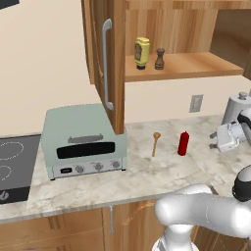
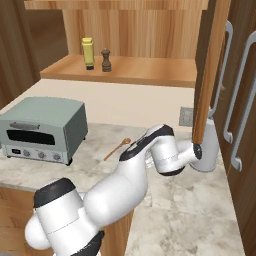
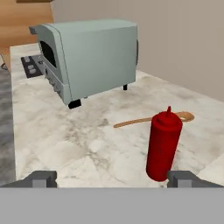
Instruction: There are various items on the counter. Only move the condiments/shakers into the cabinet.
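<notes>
Two down, one to go – squat yellow labelled bottle (image 1: 141,52) and small dark brown turned-wood shaker (image 1: 160,59) already upright side by side on the wood shelf of the tall warm-brown cabinet (image 1: 116,63), door swung wide. Left on the beige-grey marbled stone counter (image 1: 147,181): slim red squeeze bottle (image 1: 183,143), standing upright just beside the slim wooden spoon (image 1: 155,143) but apart from it. White arm's two-finger gripper (image 3: 113,178) levelled low at the red bottle, fingers spread wide and empty, right fingertip (image 3: 186,178) near the bottle's base, bottle off-centre toward that side. Pale green toaster oven (image 1: 83,142) well apart to the left; tall grey metal canister (image 1: 237,108) close behind the hand. By the look of it, approach for the last pick – next move likely a sideways shift to centre the bottle between the fingers, a short advance, then a close around its body without nudging the spoon or tipping the bottle
</notes>
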You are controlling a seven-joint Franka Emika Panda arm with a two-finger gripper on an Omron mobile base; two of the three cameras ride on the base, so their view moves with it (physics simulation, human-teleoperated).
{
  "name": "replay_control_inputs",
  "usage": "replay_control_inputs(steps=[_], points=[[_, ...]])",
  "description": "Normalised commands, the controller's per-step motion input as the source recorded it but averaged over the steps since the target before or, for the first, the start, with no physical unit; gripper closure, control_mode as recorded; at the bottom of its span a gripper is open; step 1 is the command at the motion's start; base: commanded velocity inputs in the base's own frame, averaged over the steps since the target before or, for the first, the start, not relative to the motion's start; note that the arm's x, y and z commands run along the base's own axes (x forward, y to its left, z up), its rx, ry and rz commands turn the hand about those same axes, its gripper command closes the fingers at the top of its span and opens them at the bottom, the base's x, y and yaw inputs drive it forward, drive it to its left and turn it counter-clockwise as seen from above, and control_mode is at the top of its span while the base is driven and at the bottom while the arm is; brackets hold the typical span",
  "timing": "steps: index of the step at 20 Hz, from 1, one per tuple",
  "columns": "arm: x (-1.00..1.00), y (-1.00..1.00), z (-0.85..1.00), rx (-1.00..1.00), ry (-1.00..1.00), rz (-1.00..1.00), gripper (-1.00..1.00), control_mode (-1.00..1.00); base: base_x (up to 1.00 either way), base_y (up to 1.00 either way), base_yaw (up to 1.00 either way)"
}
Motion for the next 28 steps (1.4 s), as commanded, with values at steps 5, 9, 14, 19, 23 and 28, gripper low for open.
replay_control_inputs(steps=[5, 9, 14, 19, 23, 28], points=[[0.02, 0.02, -0.2, 0.0, 0.0, 0.13, -1.0, -1.0, 0.0, 0.0, 0.0], [0.04, 0.09, -0.29, 0.0, 0.0, 0.09, -1.0, -1.0, 0.0, 0.0, 0.0], [0.22, 0.05, -0.17, 0.06, 0.0, 0.05, -1.0, -1.0, 0.0, 0.0, 0.0], [0.32, 0.09, -0.05, 0.11, 0.0, 0.02, -1.0, -1.0, 0.0, 0.0, 0.0], [0.13, 0.15, -0.05, 0.05, 0.0, 0.02, -1.0, -1.0, 0.0, 0.0, 0.0], [0.0, 0.18, -0.05, 0.01, 0.01, 0.04, -1.0, -1.0, 0.0, 0.0, 0.0]])
